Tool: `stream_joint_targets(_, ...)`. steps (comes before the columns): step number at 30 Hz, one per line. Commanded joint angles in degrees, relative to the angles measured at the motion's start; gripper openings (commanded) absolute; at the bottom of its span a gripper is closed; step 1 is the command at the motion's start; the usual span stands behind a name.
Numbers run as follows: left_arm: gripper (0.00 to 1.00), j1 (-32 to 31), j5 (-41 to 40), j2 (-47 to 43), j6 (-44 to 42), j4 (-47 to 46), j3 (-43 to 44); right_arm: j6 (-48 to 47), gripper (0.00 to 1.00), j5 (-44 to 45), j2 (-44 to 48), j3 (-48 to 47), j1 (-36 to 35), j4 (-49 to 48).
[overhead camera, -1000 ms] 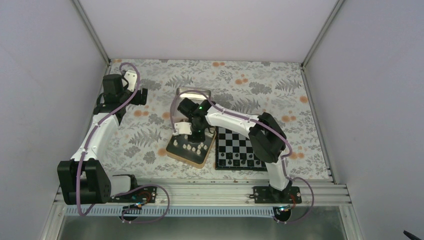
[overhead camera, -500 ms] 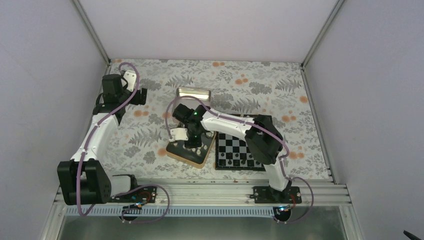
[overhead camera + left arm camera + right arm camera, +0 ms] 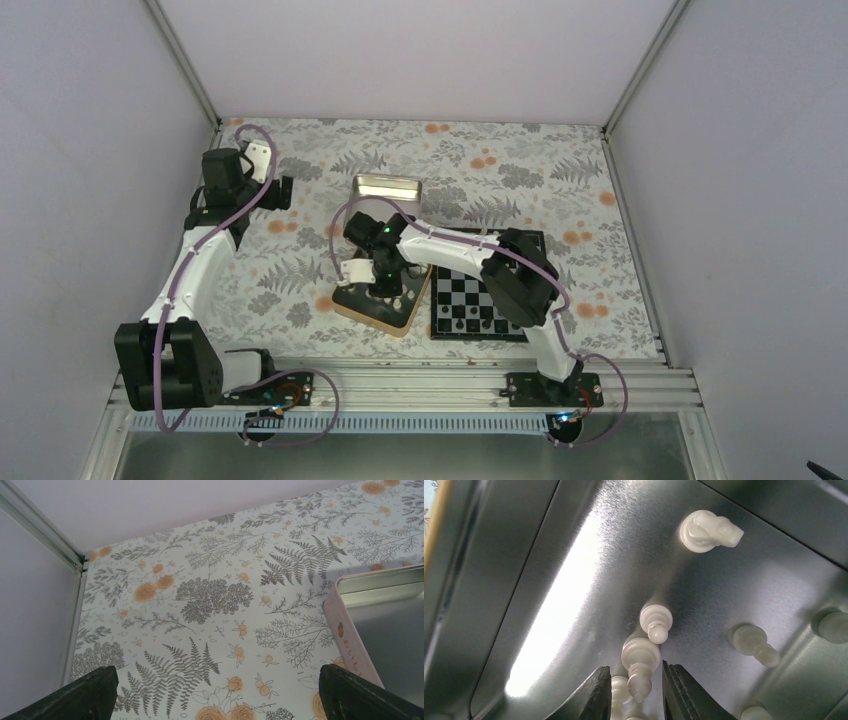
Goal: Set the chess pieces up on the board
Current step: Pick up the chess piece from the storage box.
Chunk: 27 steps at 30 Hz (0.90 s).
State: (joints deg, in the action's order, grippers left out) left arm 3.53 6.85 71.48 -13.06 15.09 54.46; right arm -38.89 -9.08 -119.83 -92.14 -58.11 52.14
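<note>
Chess pieces (image 3: 640,655) between right end effector (image 3: 635,667) fingers (image 3: 596,695): wrist view only.

the only writing in sight is a short row of dark lettering (image 3: 354,656) on the pink outer wall of the tin (image 3: 332,611) in the left wrist view, just beside a small orange emblem (image 3: 340,629), and it is too small and skewed to read.

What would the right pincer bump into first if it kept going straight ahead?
Most likely the cream chess piece between the tips of the right pincer. The shiny tin floor lies just behind it, though depth is hard to judge.
</note>
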Motion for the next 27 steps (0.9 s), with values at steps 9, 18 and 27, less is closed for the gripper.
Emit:
stream_joint_targets(9,1.0,0.3,1.2,-1.0,-0.4,-0.9,-0.2,0.8,0.11,0.5,0.1,-0.9,-0.3,-1.8)
stream_joint_targets(18,1.0,0.3,1.1,-1.1,-0.3,-0.9,-0.1,1.2,0.07,0.4,6.6,-2.1,2.6,-0.2)
stream_joint_targets(27,1.0,0.3,1.4,-0.9,-0.3,-0.8,0.0,1.2,0.07,0.2,21.7,3.4,18.1,0.6)
